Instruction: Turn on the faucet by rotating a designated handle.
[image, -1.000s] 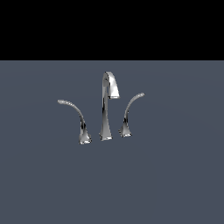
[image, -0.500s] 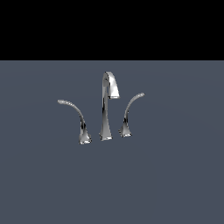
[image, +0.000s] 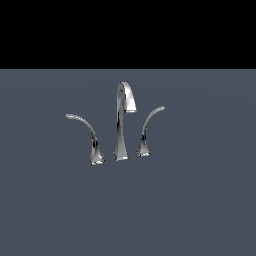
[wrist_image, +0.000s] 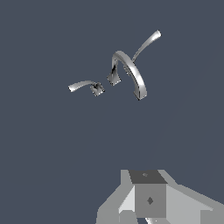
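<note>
Jaws: state unclear | handle (image: 82, 124): slim chrome lever, flat level tip

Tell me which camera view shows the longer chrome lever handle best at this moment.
The exterior view: the handle appears side-on, from flared base up the arched neck to its flat, nearly level tip, clear of the spout. The wrist view shows it from above, foreshortened, base visible left of the spout.

The tool (wrist_image: 151, 199) is a blocky, pale grey body with angular facets, a darker top face and a small diamond mark.
</note>
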